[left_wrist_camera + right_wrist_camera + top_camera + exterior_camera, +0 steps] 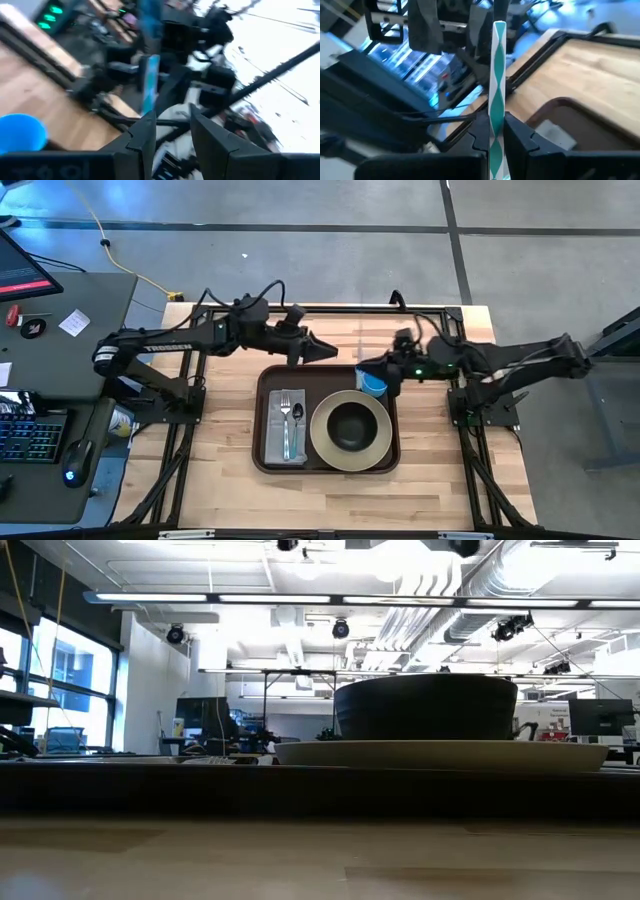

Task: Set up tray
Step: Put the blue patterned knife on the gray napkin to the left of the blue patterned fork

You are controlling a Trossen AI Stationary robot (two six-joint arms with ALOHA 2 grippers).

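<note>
Tray (268, 385) sits at centre of the frame in the high view, on the wood counter (430, 490), long side running left-right. Inside it, left part: grey napkin (280, 450) with a fork (286, 425) and a spoon (297, 416) lying on it. Right part: beige plate (322, 442) carrying a dark bowl (350, 425). Blue cup (373, 385) stands in the tray's upper right corner, just beside the plate rim.

Right end effector (495, 131) is over the cup, at the tray's upper right; its fingers are clenched on a green-and-white striped straw (496, 85), held upright in the right wrist view.

Left end effector (172, 125) hovers just above the tray's upper edge, left of centre, fingers released with a gap between them, nothing in them. Its wrist view shows the cup at lower left.

Low view: bowl on plate above the tray rim, centre right.
</note>
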